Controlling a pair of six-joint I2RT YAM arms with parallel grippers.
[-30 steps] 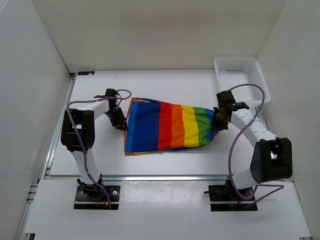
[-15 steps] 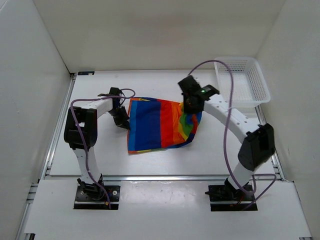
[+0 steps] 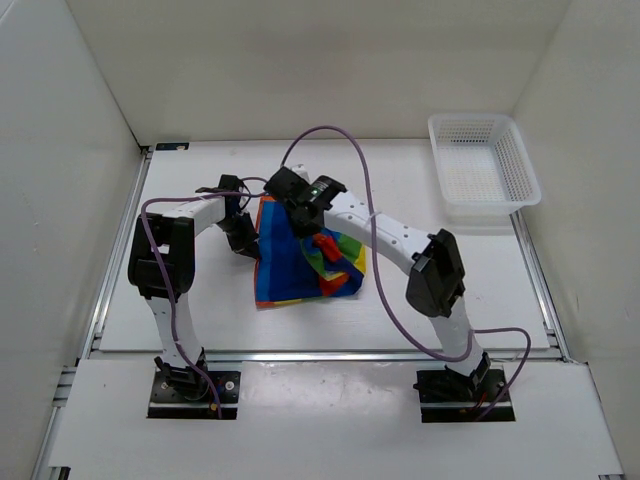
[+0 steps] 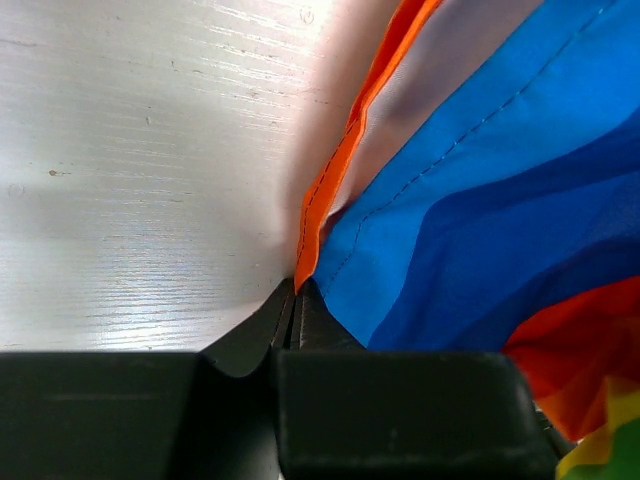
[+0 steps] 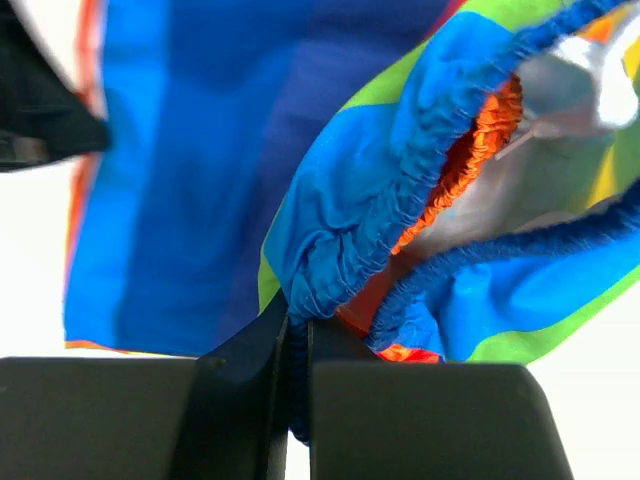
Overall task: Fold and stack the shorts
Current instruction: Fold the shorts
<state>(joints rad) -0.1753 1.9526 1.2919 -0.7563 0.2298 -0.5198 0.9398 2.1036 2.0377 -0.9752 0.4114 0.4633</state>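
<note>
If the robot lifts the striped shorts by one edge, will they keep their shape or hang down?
Probably floppy: the shorts drape and bunch where the right fingers pinch the gathered waistband. Likely light: a pinch on the thin hem holds that side. The smooth cloth may slide on the table.

White table (image 3: 300, 330): shorts (image 3: 275, 265) doubled over near centre; white mesh basket (image 3: 483, 207) far right corner.

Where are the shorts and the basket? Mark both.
shorts (image 3: 280, 262): top view, on the blue stripe at the left side.
basket (image 3: 483, 165): top view, on the bare mesh floor.
</note>
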